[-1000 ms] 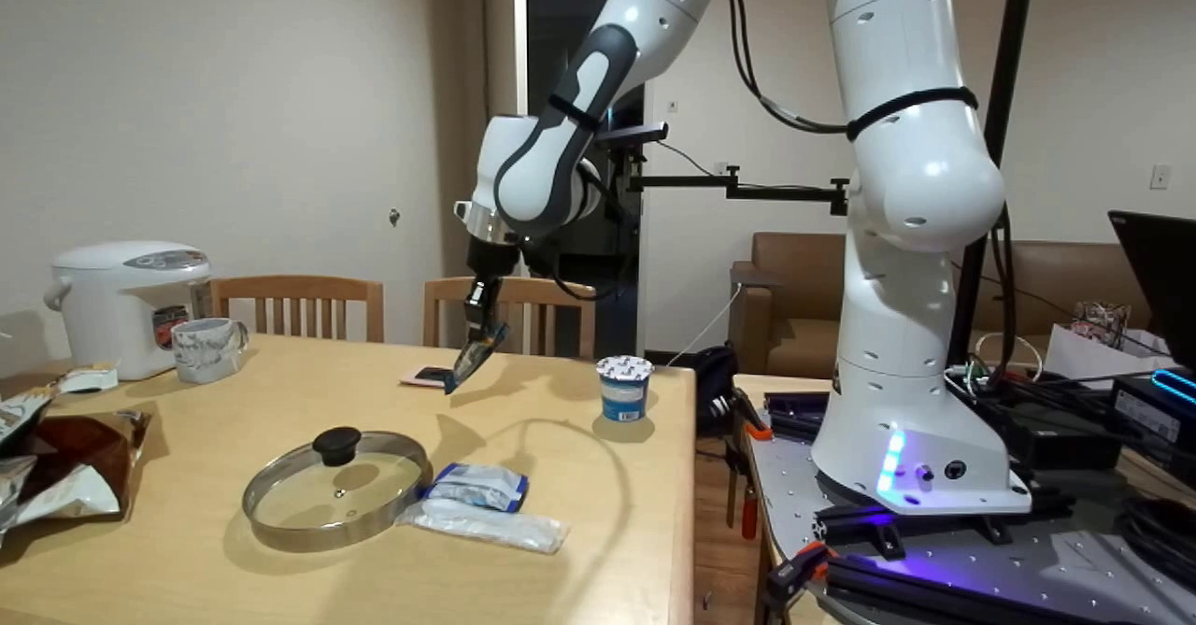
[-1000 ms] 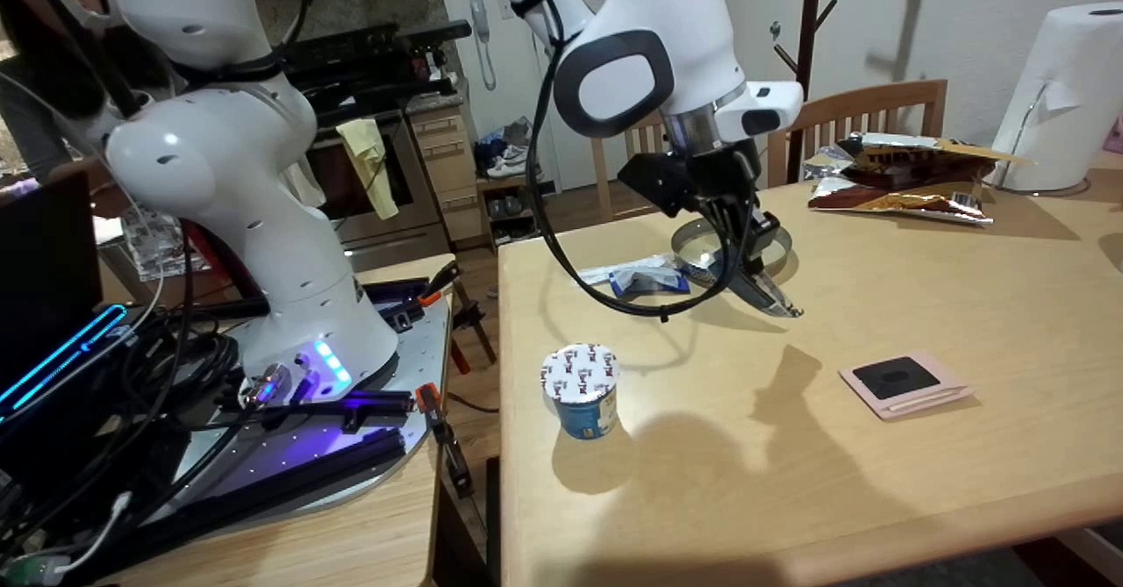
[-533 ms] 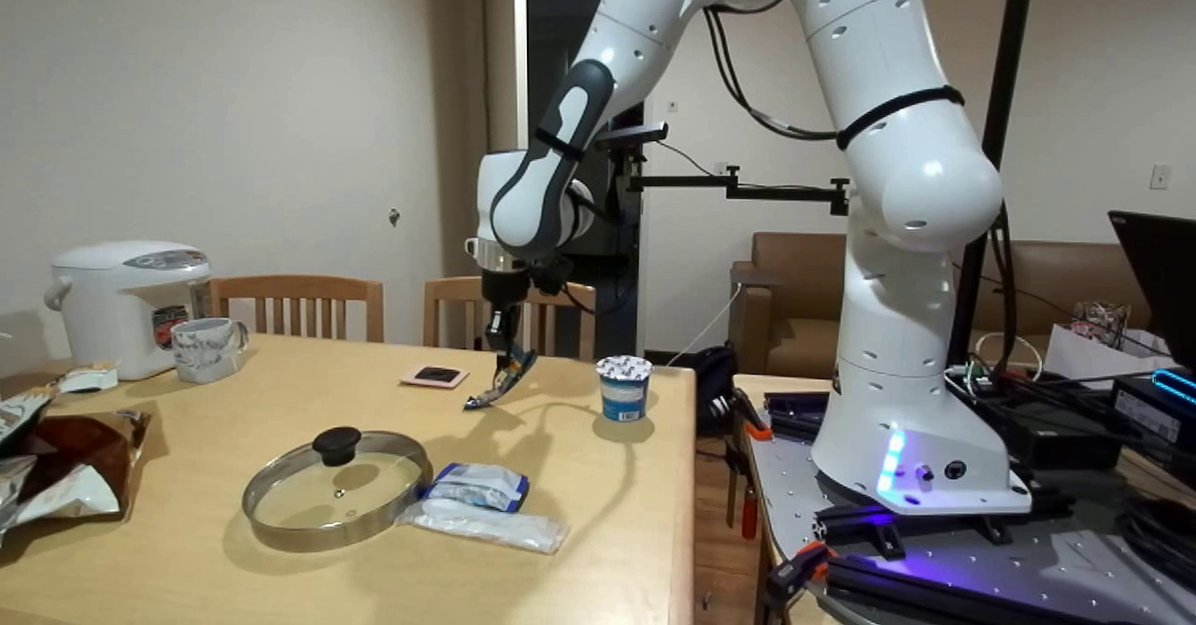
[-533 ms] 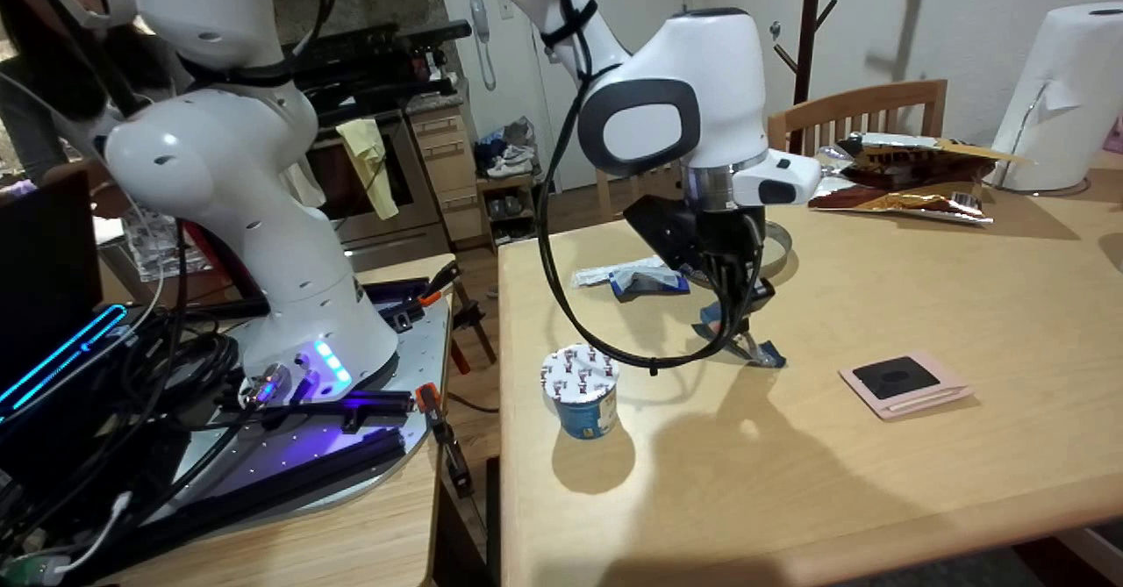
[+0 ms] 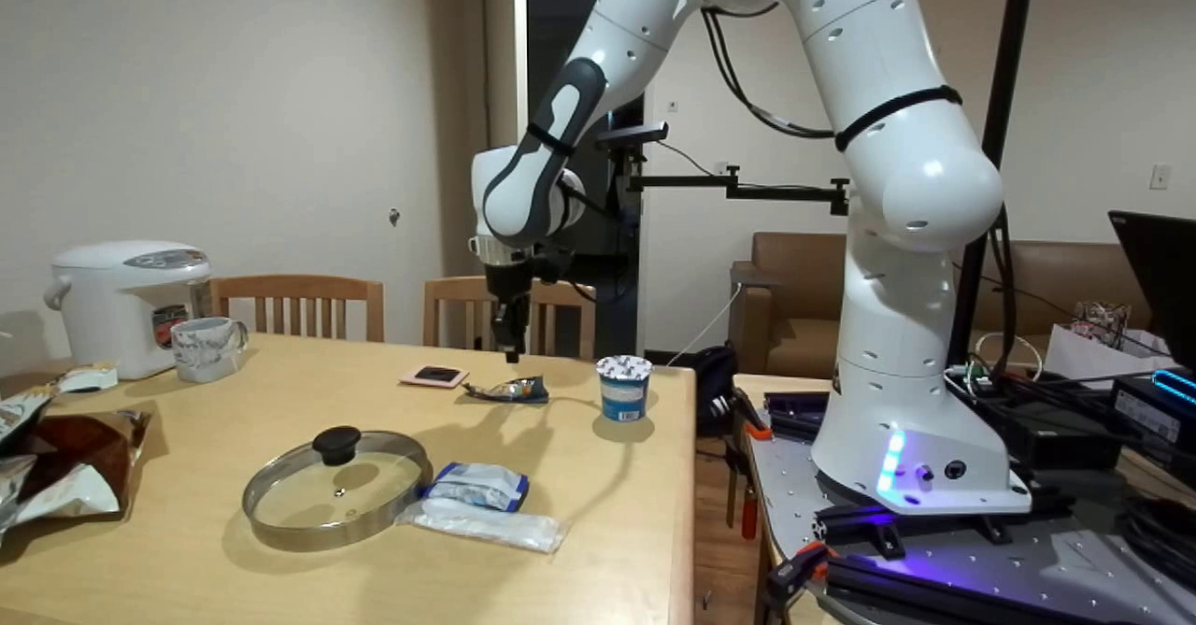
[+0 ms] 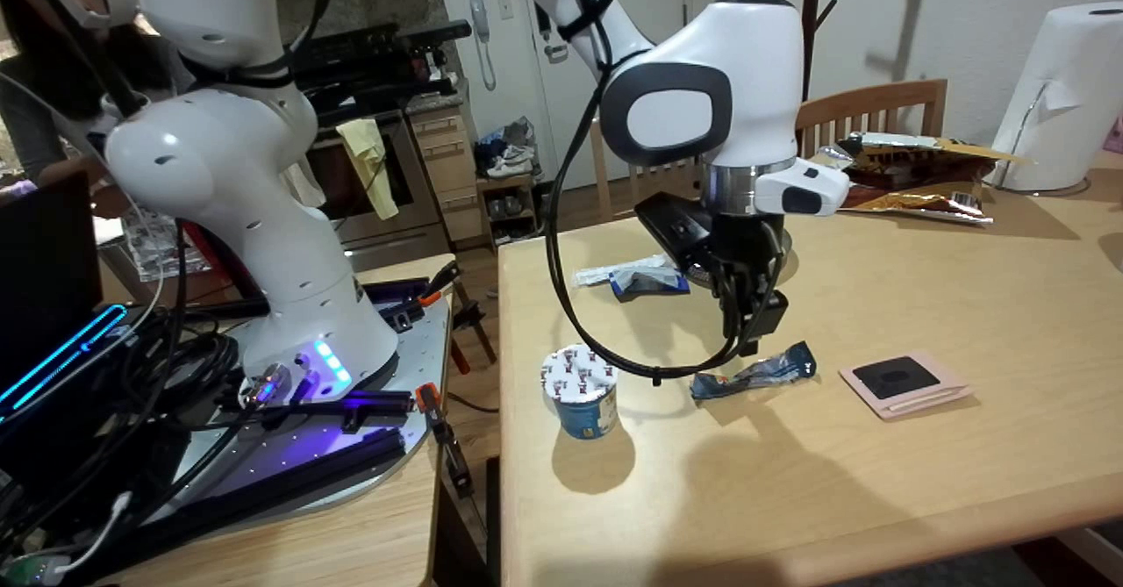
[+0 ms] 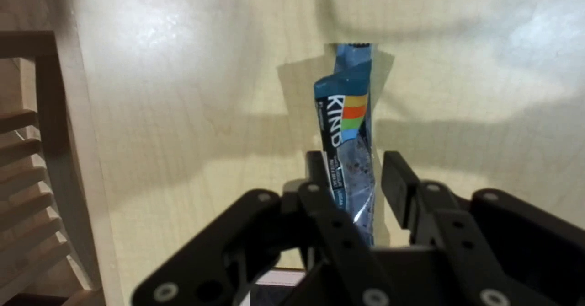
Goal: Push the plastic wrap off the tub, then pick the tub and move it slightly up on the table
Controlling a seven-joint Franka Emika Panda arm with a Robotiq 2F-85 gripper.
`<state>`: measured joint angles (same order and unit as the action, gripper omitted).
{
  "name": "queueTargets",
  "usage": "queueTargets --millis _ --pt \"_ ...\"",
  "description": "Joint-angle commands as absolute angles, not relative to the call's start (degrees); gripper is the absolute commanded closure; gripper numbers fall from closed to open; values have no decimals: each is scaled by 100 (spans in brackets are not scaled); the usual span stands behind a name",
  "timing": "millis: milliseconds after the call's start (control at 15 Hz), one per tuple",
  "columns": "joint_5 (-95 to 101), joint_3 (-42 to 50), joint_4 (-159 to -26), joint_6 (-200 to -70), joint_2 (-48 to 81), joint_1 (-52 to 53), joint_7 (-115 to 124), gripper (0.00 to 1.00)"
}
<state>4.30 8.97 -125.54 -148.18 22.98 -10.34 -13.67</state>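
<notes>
Wrist view: fingers (image 7: 398,182) parted above the plastic wrap (image 7: 352,146)

The gripper (image 7: 355,165) points down at the table (image 6: 1009,324), its two fingers spread — a clear gap shows between the tips. In the wrist view the wrap, printed KIND, fills much of that gap and runs on ahead of the tips; its lower part is partly hidden by the gripper. In both exterior views it lies on the table just beneath the fingertips, a strip of space between them.

The tub (image 5: 623,391) stands upright between the fingers and the robot's base (image 5: 920,447) in both exterior views, apart from the fingers, with a patterned white top (image 6: 579,373). On the other side of the fingers, away from the base, lies a pink wallet (image 6: 906,383) with a dark panel. In an exterior view, a glass pan lid (image 5: 338,494), a blue-and-white packet (image 5: 476,488) and a translucent sleeve (image 5: 491,524) lie close together, nearer that camera than the fingers.
</notes>
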Motion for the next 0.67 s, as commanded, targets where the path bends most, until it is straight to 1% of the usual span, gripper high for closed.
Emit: queueTargets --millis 0,133,333,400,600 --pt "590 987 -12384 -14427 2274 -1018 -1064 31" --pt "634 1071 -12416 -14300 2194 -1005 -914 18" --pt "769 1236 -12589 -14173 2029 -974 -568 2" --pt "815 1284 -12631 -14117 1993 -964 -464 0" --pt "841 1378 -12821 -13963 1892 -970 -169 0"
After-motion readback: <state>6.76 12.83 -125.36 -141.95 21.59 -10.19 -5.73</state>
